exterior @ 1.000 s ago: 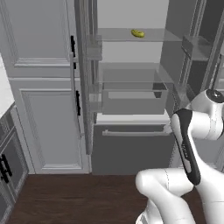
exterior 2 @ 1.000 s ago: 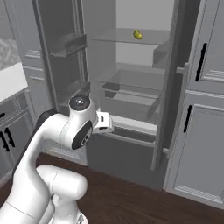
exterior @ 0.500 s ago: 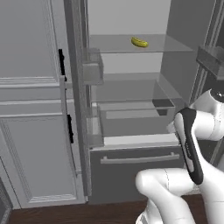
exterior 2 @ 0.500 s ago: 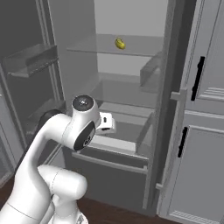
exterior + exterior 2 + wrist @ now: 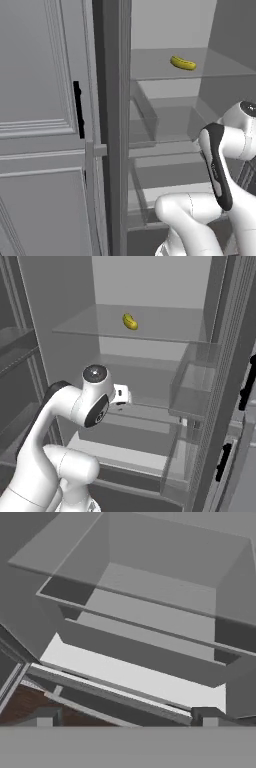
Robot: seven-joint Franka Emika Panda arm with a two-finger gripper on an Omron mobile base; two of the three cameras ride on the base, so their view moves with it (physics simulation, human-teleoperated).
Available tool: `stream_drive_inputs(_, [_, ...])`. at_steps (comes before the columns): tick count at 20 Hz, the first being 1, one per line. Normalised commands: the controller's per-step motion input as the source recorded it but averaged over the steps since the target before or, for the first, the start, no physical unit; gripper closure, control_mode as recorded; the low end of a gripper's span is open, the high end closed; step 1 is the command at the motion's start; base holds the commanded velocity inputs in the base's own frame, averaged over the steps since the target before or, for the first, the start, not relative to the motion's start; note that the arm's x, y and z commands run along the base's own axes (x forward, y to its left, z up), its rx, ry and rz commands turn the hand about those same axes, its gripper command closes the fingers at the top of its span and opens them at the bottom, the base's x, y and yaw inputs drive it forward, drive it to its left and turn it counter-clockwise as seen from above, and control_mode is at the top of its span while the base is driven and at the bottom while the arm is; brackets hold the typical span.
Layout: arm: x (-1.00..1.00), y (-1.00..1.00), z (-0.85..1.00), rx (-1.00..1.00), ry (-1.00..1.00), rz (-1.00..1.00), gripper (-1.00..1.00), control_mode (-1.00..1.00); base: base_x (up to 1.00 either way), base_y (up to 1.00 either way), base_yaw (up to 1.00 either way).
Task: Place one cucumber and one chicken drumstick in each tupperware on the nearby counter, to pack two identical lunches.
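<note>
One cucumber (image 5: 183, 63), a small yellow-green curved oblong, lies on the upper glass shelf (image 5: 150, 67) of an open fridge; the right base view shows the cucumber (image 5: 130, 321) near the middle of that shelf. My arm is folded low in front of the fridge, well below the cucumber. My gripper (image 5: 127, 719) is open with nothing between its tips and points down at the clear drawers. The chicken drumsticks, the tupperware and the counter are out of view.
A clear drawer (image 5: 150, 587) and a white drawer front (image 5: 130, 677) sit below the hand. The open right fridge door carries a clear bin (image 5: 195, 386). A grey cabinet door with a black handle (image 5: 78, 110) stands at left. Brown floor (image 5: 25, 707) lies beneath.
The whole picture has shifted and grown: the base has driven closer to the open fridge. The cucumber stays on its shelf, and the gripper stays open.
</note>
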Motion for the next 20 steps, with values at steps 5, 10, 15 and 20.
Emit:
stream_drive_inputs(5, [0.03, -0.08, 0.06, 0.0, 0.0, -0.03, -1.0, -1.0, 0.6, 0.01, -0.11])
stream_drive_inputs(10, [-0.17, -0.16, 0.94, 0.02, -0.26, -0.24, -1.0, -1.0, 0.0, 0.0, 0.0])
stream_drive_inputs(15, [-0.42, -0.07, 1.0, 0.06, -0.5, -0.11, -1.0, -1.0, 0.0, 0.0, 0.0])
stream_drive_inputs(20, [-0.21, 0.0, 1.0, 0.0, -0.35, -0.1, -1.0, -1.0, 0.0, 0.0, 0.0])
